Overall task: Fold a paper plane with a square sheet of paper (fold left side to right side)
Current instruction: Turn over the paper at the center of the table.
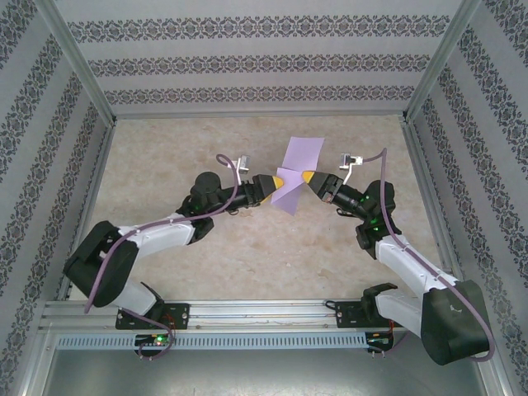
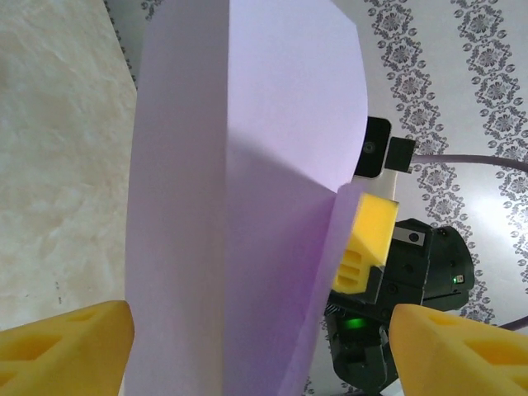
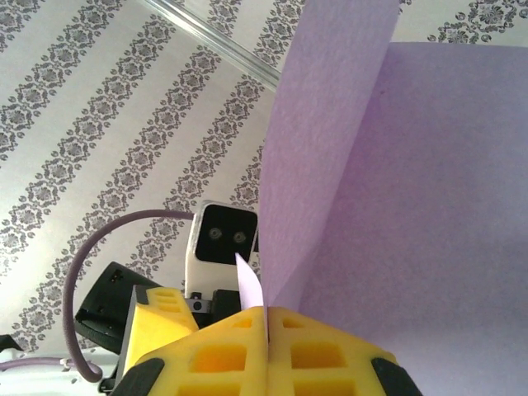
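The lavender square sheet of paper (image 1: 293,177) hangs in mid-air over the middle of the table, bent along a crease into two flaps. My right gripper (image 1: 308,176) comes in from the right and is shut on the paper's edge. In the right wrist view its yellow pads (image 3: 330,355) meet at the right gripper (image 3: 268,318), with the paper (image 3: 396,206) rising from between them. My left gripper (image 1: 275,183) meets the sheet from the left. In the left wrist view the left gripper (image 2: 260,351) is open, its fingertips (image 2: 66,346) far apart on either side of the paper (image 2: 239,206).
The beige marbled tabletop (image 1: 247,247) lies below the paper. Patterned walls (image 1: 264,66) and aluminium posts (image 1: 82,74) box in the back and both sides. A metal rail (image 1: 264,318) carries both arm bases at the near edge.
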Tool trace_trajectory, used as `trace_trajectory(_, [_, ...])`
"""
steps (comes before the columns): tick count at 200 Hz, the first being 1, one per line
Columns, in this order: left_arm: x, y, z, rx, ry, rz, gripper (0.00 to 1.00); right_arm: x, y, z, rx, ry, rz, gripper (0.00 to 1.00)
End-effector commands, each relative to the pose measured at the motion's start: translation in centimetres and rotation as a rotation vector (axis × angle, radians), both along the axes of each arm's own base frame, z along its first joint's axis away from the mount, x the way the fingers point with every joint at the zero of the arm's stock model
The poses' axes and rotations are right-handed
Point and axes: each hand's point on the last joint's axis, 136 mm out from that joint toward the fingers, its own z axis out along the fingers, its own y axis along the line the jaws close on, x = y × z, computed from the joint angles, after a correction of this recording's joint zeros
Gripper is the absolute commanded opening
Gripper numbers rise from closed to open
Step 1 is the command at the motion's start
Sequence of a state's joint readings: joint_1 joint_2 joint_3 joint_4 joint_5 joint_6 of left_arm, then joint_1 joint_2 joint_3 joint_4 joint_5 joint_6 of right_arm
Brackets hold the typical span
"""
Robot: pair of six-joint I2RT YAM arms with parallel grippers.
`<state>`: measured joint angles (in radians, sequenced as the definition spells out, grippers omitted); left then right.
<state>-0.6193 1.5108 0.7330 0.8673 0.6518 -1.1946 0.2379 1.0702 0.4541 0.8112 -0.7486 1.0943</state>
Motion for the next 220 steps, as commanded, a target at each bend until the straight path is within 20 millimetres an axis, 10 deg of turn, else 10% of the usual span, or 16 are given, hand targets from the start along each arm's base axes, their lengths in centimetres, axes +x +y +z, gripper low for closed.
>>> trace_trajectory(1, [-0.5,-1.3,3.2,-0.082,-0.076,-0.051,0.77,-0.7,0.2,0.4,0.019,-0.026,0.022,0.00])
trace_trajectory(67, [0.4,-1.7,2.4,-0.055,-0.053,-0.038,0.37,-0.7,-0.1,-1.3,0.009,0.013,0.005,0.01])
trace_trajectory(137, [0.6,-1.3,0.5,0.055,-0.022,-0.009,0.00,-0.9,-0.7,-2.4,-0.014,0.030,-0.010,0.28])
trace_trajectory(220, [-0.5,4.4,-4.0,0.694,-0.006,0.074,0.00,-2.1,-6.6,-11.8,-0.483,0.310,-0.236,0.62])
